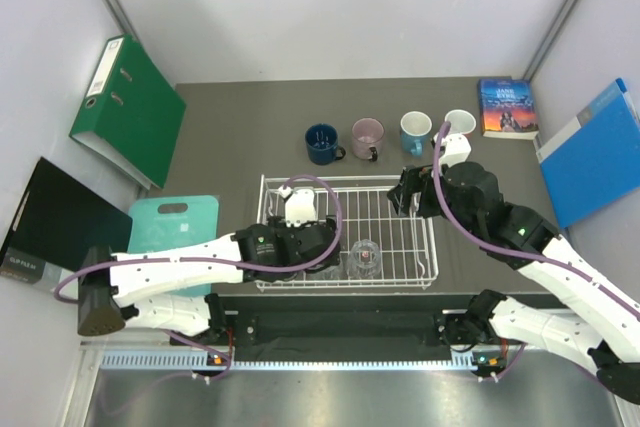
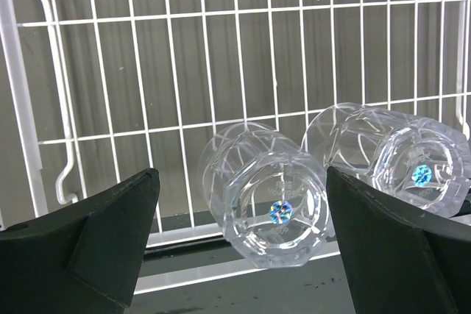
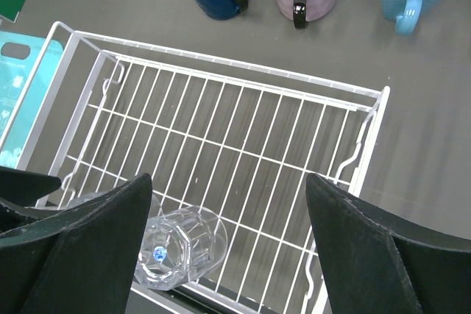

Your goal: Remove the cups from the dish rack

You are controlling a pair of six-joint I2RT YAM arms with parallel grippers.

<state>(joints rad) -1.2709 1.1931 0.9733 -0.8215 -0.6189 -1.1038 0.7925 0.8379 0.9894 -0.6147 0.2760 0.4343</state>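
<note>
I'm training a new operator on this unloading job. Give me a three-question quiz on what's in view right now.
1. True or false: the dish rack is empty.
2. Which mug stands between the navy mug and the light blue mug? A) green B) mauve-pink C) yellow
3. How many glass tumblers stand in the rack?
Key: 1 false; 2 B, the mauve-pink mug; 3 two, both upside down.
</note>
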